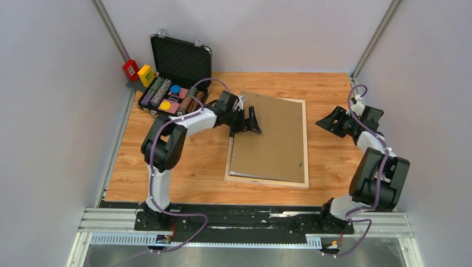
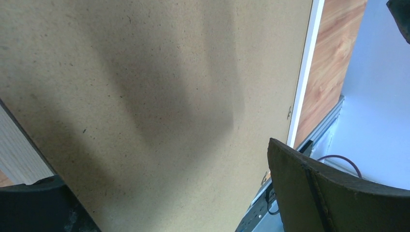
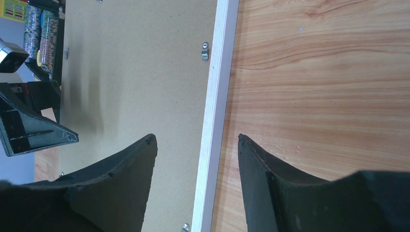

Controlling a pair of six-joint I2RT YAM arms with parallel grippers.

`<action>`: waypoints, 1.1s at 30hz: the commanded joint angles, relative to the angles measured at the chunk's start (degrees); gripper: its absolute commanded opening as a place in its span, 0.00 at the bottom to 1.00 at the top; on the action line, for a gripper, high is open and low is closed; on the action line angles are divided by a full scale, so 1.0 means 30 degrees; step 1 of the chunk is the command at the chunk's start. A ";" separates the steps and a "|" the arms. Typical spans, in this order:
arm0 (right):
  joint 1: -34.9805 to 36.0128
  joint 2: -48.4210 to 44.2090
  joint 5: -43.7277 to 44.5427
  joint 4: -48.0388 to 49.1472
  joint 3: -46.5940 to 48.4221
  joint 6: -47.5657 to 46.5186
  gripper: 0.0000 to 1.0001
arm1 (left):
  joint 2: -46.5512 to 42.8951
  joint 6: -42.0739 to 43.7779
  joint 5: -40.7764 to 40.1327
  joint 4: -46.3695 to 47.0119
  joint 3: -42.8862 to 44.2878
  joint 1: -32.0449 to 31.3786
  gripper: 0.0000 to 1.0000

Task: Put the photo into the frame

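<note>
Nearest, the right gripper (image 1: 329,127) hangs over bare counter (image 1: 328,167) beside the frame (image 1: 267,181), jaws partly apart and empty. That frame lies flat, back up, a brown backing board (image 1: 275,144) skewed on it. Left gripper (image 1: 247,129) hovers over the board's left part, jaws wide apart. Farthest stands an open black case (image 1: 181,55).

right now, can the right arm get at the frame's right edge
Probably yes: the right end effector is open just beside the frame, with only bare table between them.
</note>
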 commanded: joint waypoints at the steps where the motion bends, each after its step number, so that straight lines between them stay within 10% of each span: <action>1: -0.0169 -0.0186 -0.0395 0.0807 -0.0084 -0.0229 0.61 | -0.0671 0.0994 -0.0272 -0.0307 0.1179 -0.0396 1.00; 33: -0.0182 -0.0150 -0.0483 0.0826 -0.0099 -0.0213 0.61 | -0.2091 0.3046 -0.3120 -0.2898 0.2047 -0.0933 1.00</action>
